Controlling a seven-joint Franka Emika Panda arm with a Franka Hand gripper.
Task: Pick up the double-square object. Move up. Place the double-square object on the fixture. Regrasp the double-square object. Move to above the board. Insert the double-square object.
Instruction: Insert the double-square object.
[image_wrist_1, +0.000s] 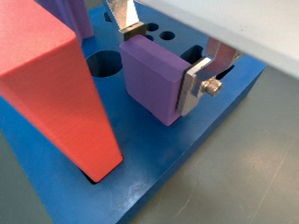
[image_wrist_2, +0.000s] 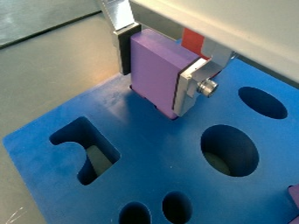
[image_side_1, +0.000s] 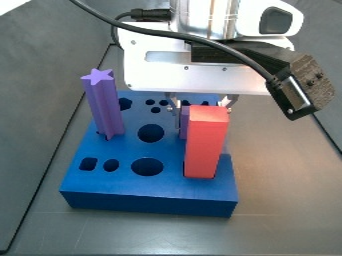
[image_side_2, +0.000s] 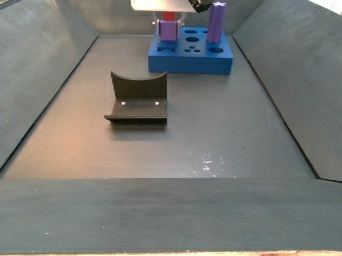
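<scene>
- The claw is clamped on the purple block, plates on its two flat sides, standing in a hole of the blue board beside the red peg.
- Block looks rigid, light and smooth, likely plastic, so my guess is it could slip or twist.
- Flat-side grip seems right; the bottom end is in the hole.
</scene>
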